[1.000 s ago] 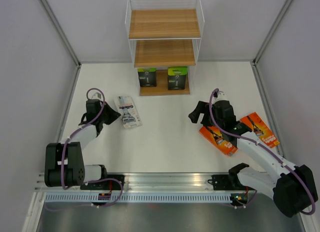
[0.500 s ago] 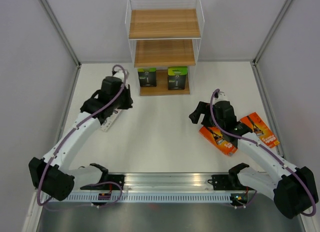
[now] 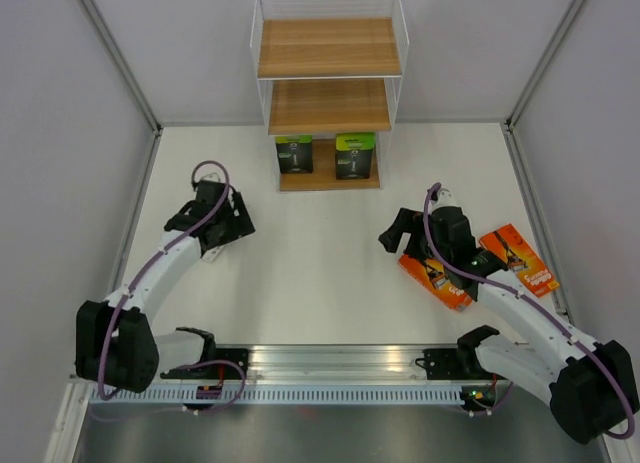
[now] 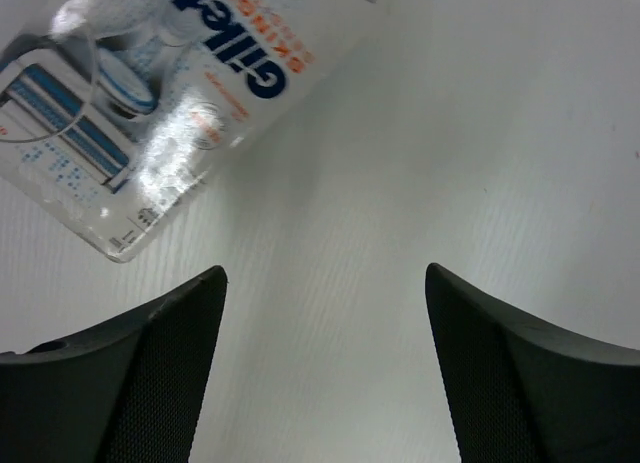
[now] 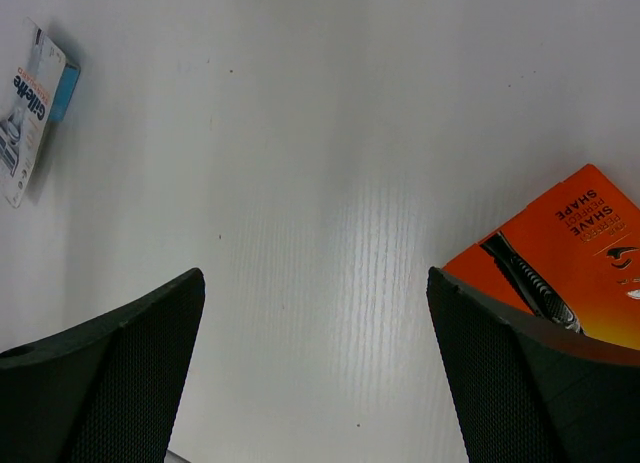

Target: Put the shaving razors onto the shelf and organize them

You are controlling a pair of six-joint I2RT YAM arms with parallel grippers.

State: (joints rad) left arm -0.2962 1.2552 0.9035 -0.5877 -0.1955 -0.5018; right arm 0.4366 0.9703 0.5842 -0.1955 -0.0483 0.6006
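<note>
one change, left pincer (image 4: pixel 325 271) now spread near blister pack (image 4: pixel 150 113), right pincer (image 5: pixel 315 273) still spread

You have the left arm (image 3: pixel 160 271) and right arm (image 3: pixel 520 305) both in white links with black joint housings, a purple cable (image 3: pixel 211 164) looped along each, fingers (image 4: pixel 140 373) black, finely mesh-textured in wrist views.

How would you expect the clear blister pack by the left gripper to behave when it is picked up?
The blister pack lies flat on the table, so its thin edge may be hard to get under. Its clear plastic shows glare, so it is probably slippery. It looks light and may slide if nudged.
</note>
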